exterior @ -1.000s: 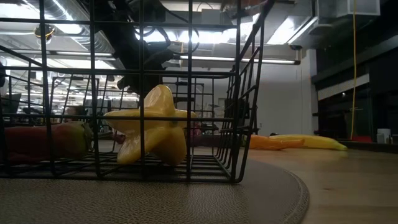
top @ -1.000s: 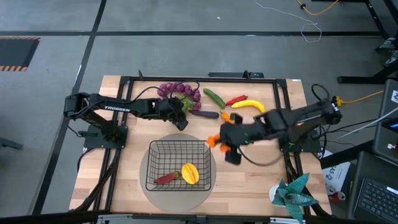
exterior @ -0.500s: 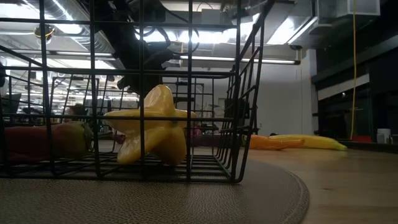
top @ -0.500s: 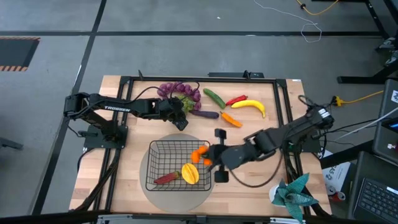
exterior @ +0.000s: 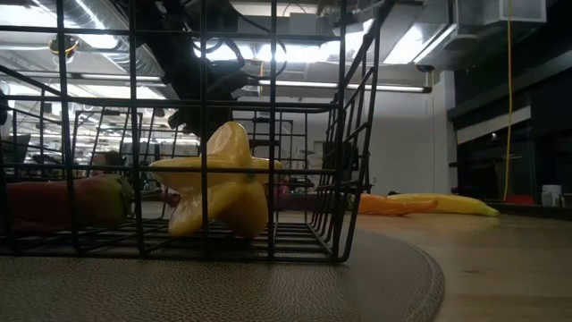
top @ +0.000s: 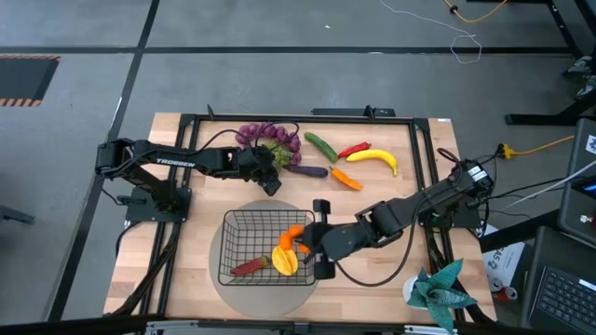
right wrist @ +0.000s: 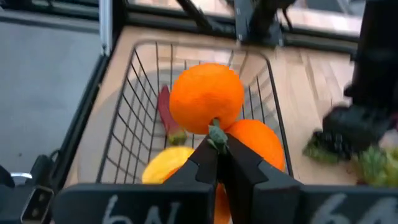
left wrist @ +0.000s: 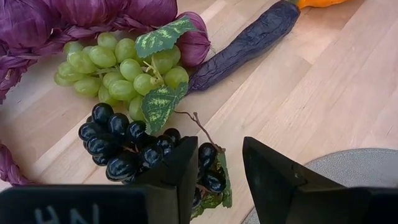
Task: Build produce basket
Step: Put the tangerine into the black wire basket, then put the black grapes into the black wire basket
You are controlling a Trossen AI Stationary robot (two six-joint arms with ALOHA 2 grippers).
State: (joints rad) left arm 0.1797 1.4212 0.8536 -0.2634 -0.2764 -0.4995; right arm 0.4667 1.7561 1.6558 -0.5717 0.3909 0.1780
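Observation:
The black wire basket (top: pixel 244 244) stands on a round grey mat and holds a yellow star-shaped fruit (top: pixel 285 261) and a red-green piece (top: pixel 250 266). My right gripper (top: pixel 304 245) reaches in from the table's right over the basket's right side, shut on a bunch of round orange fruits (right wrist: pixel 206 96). My left gripper (left wrist: pixel 221 180) is open and low beside the dark grapes (left wrist: pixel 121 149); its fingers stand either side of that cluster's end. Green grapes (left wrist: pixel 118 71) and the purple eggplant (left wrist: pixel 249 43) lie just beyond. My right gripper pinches the orange bunch at the small green stem (right wrist: pixel 216 134) where the fruits join, between its two fingers. It comes slanting down from the table's right. The fruits are lifted clear and sit past the fingertips, above the inside of the basket (right wrist: pixel 134 134).
On the far part of the table lie a cucumber (top: pixel 321 145), red chili (top: pixel 354 149), banana (top: pixel 377 158), carrot (top: pixel 346 178) and a purple braided bunch (top: pixel 265 135). A teal paper plant (top: pixel 436 288) stands at the near right corner. A black frame borders the table.
My right gripper has travelled from right of the table's middle toward the left and near edge, carrying the orange fruits, and now has them over the basket's right side. It has stayed shut.

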